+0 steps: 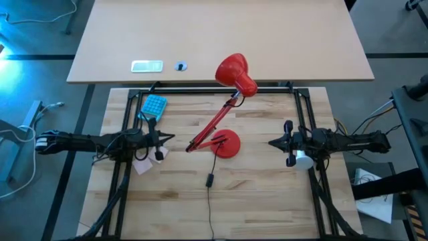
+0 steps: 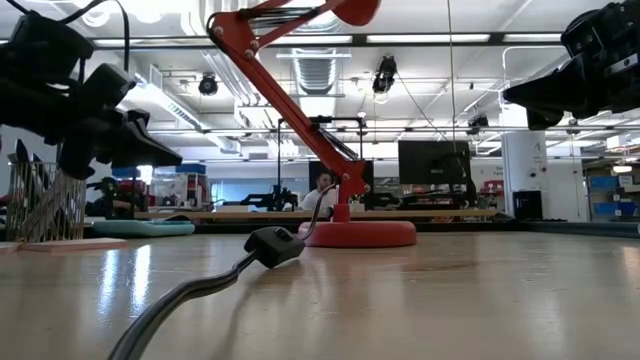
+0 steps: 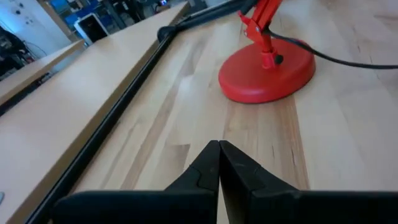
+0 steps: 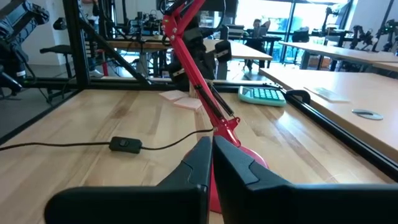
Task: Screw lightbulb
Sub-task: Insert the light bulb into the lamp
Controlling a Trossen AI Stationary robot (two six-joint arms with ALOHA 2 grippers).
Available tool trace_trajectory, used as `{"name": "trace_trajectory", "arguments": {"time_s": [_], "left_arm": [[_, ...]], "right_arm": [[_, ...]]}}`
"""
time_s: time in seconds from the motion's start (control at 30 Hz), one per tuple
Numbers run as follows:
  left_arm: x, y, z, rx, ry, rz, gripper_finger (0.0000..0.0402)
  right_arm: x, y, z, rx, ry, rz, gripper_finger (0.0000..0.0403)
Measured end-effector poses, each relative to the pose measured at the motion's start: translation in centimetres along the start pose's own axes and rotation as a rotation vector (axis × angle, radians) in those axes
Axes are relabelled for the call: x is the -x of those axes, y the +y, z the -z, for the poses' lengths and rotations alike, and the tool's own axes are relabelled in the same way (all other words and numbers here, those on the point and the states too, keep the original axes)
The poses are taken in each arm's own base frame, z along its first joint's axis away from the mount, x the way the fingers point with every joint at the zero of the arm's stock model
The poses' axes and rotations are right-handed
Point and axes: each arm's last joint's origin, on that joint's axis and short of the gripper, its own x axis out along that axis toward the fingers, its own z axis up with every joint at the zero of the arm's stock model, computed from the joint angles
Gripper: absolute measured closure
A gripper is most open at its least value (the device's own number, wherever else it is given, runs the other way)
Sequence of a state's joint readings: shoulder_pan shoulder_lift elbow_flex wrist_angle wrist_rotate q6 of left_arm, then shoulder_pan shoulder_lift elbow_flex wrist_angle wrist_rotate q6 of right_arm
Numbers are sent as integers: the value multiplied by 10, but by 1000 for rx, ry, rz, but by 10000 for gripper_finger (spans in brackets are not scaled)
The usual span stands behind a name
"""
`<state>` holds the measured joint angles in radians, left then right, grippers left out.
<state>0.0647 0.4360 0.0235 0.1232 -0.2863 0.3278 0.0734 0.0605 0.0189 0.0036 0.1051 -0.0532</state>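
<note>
The black cord switch (image 2: 273, 245) is seen up front, near the red lamp base (image 1: 226, 143). Left claw (image 3: 219, 149) and right claw (image 4: 210, 144), either side of it, are kept closed, nothing gripped.

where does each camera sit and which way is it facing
high: overhead, straight down on the table; both arms show.
low: table height, facing the lamp base; both arms enter from above.
left wrist: behind the shut left end effector, facing the lamp base.
right wrist: behind the shut right end effector, facing the lamp arm.
All four views share the lamp.
</note>
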Motion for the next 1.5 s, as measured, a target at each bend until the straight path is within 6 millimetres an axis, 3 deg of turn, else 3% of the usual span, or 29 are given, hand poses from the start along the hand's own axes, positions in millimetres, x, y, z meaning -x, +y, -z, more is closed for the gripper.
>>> {"name": "trace_trajectory", "arguments": {"time_s": [0.63,0.8,1.07,1.37,1.5], "left_arm": [[-1,0,0,13,2,2,401],[0,2,-12,302,-137,37,401],[10,16,-42,922,-487,102,401],[14,19,-49,937,-583,96,401],[19,24,-57,929,-702,78,401]], "right_arm": [[0,0,0,0,0,0,394],[0,0,0,0,0,0,394],[0,0,0,0,0,0,394],[0,0,0,0,0,0,394],[0,0,0,0,0,0,394]]}}
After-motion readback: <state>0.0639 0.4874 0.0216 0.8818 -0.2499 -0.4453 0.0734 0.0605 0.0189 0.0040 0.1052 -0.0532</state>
